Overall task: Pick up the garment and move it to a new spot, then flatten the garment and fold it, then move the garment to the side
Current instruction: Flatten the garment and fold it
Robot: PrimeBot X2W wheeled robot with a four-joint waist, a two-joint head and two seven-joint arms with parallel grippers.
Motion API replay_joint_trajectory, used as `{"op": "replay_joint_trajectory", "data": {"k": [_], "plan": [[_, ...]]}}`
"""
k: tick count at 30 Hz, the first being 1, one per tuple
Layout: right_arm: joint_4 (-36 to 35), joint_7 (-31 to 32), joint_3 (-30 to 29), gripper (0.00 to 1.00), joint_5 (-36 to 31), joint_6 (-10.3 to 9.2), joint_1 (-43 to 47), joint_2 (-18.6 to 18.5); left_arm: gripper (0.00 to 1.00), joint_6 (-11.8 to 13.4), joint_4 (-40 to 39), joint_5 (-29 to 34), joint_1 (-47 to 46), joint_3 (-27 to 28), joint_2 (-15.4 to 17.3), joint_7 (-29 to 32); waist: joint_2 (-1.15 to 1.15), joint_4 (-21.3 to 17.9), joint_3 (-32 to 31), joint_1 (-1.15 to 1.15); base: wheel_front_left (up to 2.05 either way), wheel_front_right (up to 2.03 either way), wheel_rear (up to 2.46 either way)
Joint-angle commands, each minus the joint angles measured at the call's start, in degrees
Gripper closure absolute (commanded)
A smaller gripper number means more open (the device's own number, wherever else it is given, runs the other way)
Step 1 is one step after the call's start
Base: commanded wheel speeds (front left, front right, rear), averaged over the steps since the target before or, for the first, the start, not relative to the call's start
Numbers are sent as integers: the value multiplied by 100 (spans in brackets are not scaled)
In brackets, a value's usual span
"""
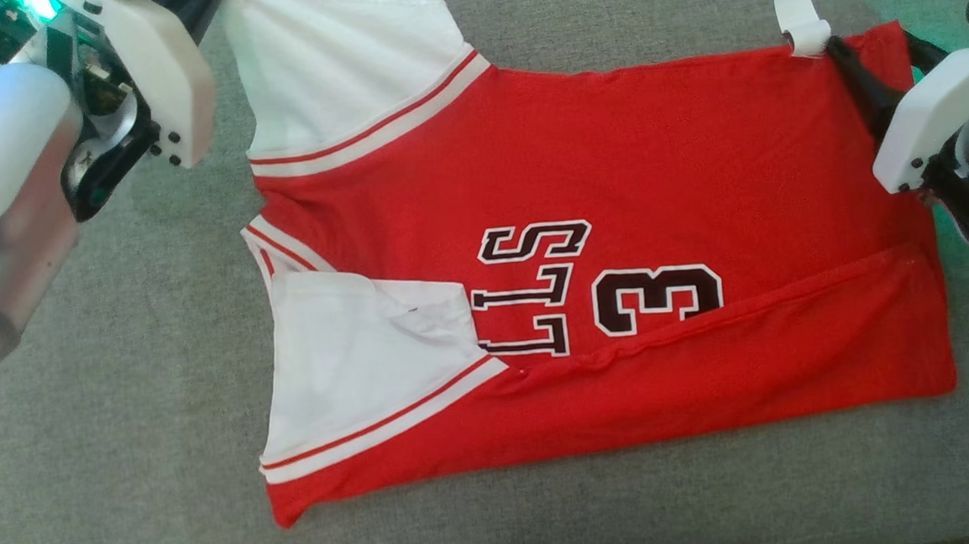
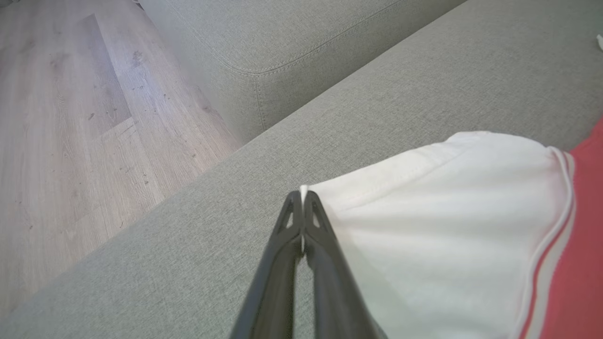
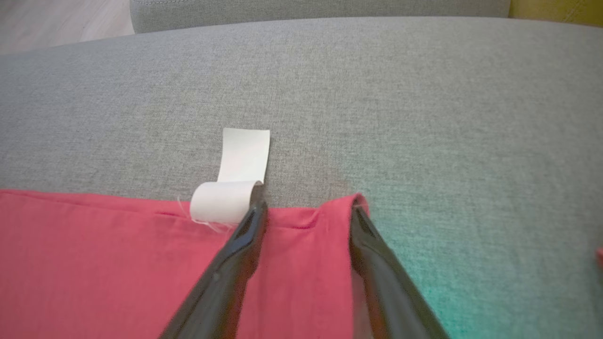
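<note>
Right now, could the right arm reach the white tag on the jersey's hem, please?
Probably yes: the right gripper stands open at the jersey hem, the white tag just beside one finger, nothing between.

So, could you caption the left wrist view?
Left pincer shut on the edge of the jersey's white sleeve, over a grey sofa.

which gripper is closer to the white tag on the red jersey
Right. The right gripper straddles the jersey edge, one finger beside the tag; the left gripper is at the far end, pinching the white sleeve.
</note>
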Motion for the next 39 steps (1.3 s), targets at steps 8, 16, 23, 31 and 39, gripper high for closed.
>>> {"op": "replay_joint_trajectory", "data": {"k": [8,16,23,31,39], "plan": [[86,-260,175,100,67,-5,-242,-212,100,10,72,-101,-424,56,185,-183,0,19,-60,0,0,0,0],[213,-776,0,100,54,-5,-546,-256,100,11,322,353,-732,26,173,-1298,0,31,-72,0,0,0,0],[238,-1099,-217,100,260,-5,-650,-339,100,29,781,440,-829,108,-107,-2096,0,149,-253,0,0,0,0],[24,-1208,-278,100,478,-5,46,-430,100,13,476,353,-210,5,32,-2291,0,312,-606,0,0,0,0],[-437,-1327,-381,100,635,-5,1064,-528,100,146,-539,323,864,-22,632,-2503,0,454,-1033,0,0,0,0]]}}
